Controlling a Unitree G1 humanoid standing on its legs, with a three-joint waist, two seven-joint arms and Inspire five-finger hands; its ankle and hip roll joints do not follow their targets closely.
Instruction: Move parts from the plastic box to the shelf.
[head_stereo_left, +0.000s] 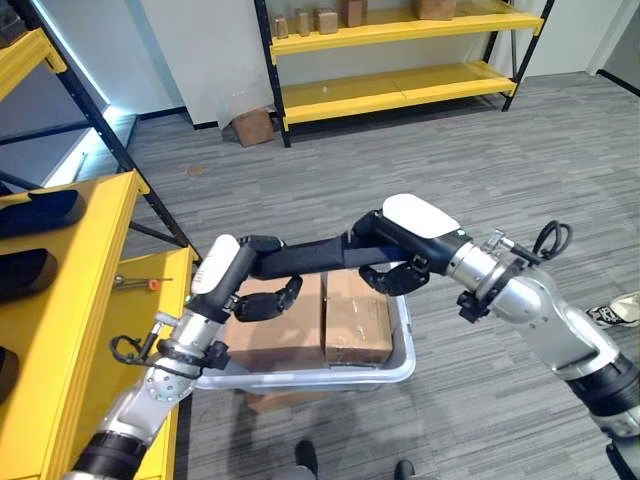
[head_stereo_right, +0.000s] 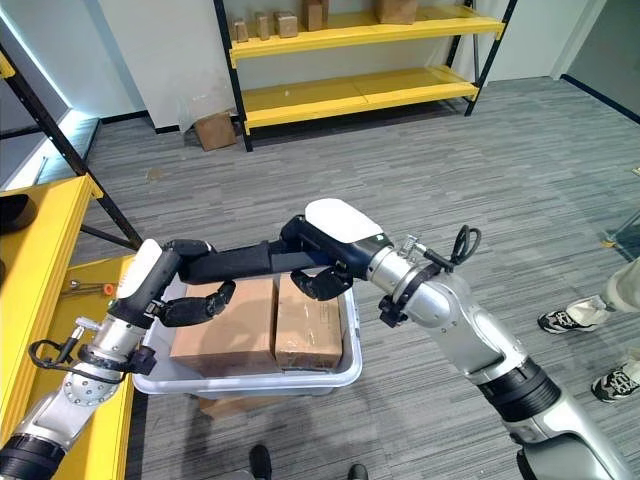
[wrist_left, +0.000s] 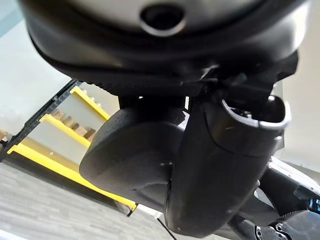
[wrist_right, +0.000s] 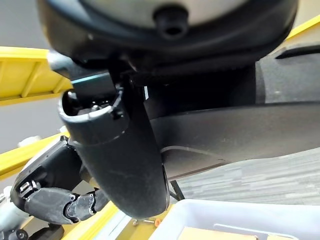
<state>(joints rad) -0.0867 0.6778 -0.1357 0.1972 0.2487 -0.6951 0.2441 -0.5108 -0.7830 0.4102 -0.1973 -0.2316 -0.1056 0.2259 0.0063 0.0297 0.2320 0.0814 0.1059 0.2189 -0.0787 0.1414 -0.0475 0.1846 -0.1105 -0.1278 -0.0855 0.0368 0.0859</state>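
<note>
A long black part (head_stereo_left: 315, 256) hangs level above the pale plastic box (head_stereo_left: 403, 362), held at both ends. My left hand (head_stereo_left: 262, 300) has its fingers over the part's left end and its thumb underneath. My right hand (head_stereo_left: 398, 276) is curled round the right end, its white cover on top. In the right wrist view the part (wrist_right: 250, 130) runs past the thumb, and the left hand (wrist_right: 50, 200) shows beyond. Two brown cartons (head_stereo_left: 275, 332) (head_stereo_left: 356, 320) lie side by side in the box. The yellow shelf (head_stereo_left: 75, 300) stands to my left.
Three black parts (head_stereo_left: 40, 212) (head_stereo_left: 25, 272) lie on the yellow shelf, and a screwdriver (head_stereo_left: 135, 283) rests near its edge. A second yellow rack (head_stereo_left: 390, 92) with small cartons stands by the far wall. A person's shoes (head_stereo_right: 565, 320) are on the carpet at the right.
</note>
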